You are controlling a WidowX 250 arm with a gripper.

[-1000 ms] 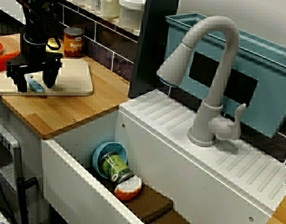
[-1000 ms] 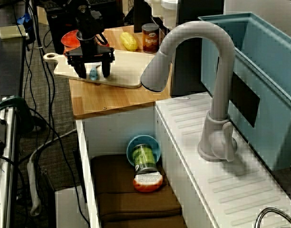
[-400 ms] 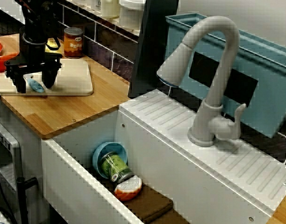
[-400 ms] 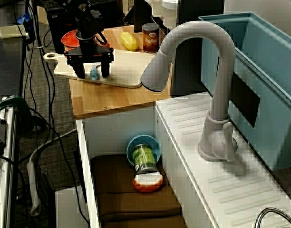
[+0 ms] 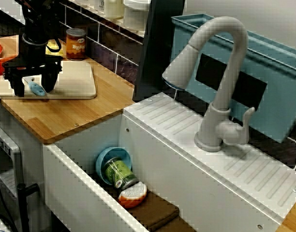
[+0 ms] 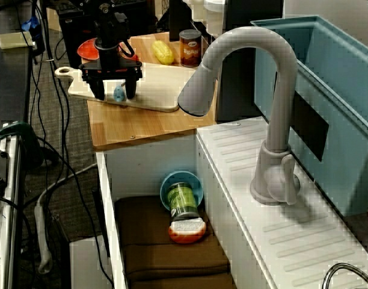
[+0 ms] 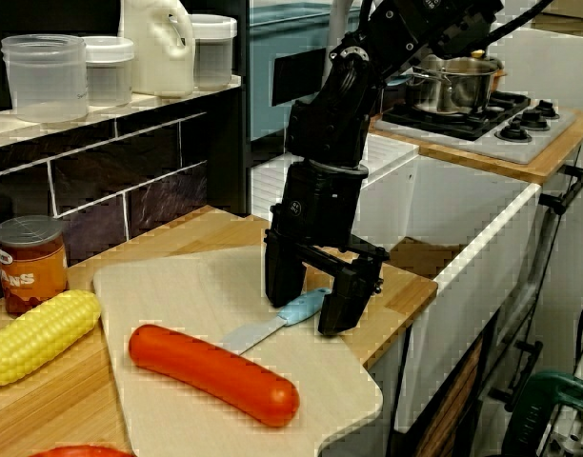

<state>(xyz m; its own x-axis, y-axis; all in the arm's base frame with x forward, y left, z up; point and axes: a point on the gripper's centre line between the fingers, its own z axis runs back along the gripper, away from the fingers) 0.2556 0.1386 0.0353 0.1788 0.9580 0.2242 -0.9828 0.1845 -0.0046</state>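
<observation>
Counter-level view: your claw (image 7: pixel 312 299) stands open, straddling the blue handle of the knife (image 7: pixel 272 322) on the cutting board (image 7: pixel 177 286); closing calls for a centred grip.

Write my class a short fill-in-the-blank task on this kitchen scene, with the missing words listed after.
1. The gripper stands open, its fingers either side of the knife's light ____ handle.
2. The red sausage lies beside the knife on the pale cutting ____.
3. Down in the sink, the green jar lies on its side against a blue ____.
Missing words: blue; board; bowl.
</observation>
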